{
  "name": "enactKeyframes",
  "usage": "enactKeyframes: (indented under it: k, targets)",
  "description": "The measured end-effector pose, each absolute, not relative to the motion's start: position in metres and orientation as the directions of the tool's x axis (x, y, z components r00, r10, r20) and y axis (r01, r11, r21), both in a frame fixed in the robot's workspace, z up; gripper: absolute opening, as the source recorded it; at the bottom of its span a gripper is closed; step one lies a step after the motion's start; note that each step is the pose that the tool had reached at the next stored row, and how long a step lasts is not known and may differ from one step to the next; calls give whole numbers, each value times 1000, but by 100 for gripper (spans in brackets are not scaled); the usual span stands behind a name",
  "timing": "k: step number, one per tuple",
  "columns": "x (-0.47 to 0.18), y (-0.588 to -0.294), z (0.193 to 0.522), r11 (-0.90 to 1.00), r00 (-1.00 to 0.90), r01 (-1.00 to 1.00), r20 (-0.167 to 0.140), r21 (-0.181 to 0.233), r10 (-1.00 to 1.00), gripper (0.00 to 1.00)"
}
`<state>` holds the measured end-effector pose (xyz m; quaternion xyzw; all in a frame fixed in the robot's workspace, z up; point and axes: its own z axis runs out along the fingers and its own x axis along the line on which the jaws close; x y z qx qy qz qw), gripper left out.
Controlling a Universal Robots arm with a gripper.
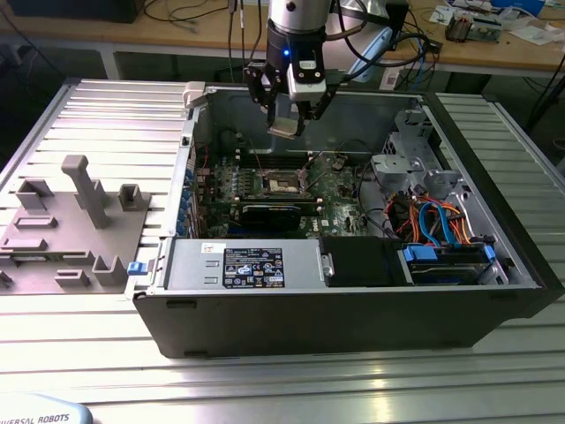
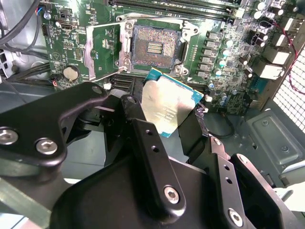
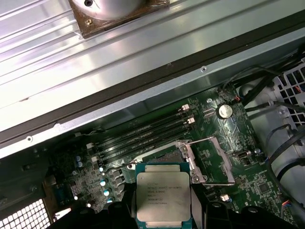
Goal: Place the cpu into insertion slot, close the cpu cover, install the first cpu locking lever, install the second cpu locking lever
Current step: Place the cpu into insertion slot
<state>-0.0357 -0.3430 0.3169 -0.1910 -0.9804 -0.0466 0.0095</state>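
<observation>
In the first wrist view I note the flat, square, silver-topped cpu (image 3: pixel 163 198) covering most of the dark-framed square insertion slot (image 3: pixel 161 155). In the second wrist view, black fingers (image 2: pixel 145 140) hide part of the cpu's edges.

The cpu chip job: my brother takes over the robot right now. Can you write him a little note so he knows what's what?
State of the tool: shut on the cpu, gripping it by its edges above the open computer case.
Where things are: the insertion slot is empty with its contacts bare. The cpu hangs well above the board, not touching. The cpu cover is flipped open beside the slot.
Done: the cpu is in the tool and over the board.
Left: cpu not seated, cover not closed, neither locking step done.
</observation>
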Motion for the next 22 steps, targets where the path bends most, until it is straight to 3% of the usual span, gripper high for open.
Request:
enactKeyframes:
  k: [22]
  targets:
    - [-36,-343,316,917,-921,390,36,88,389,54]
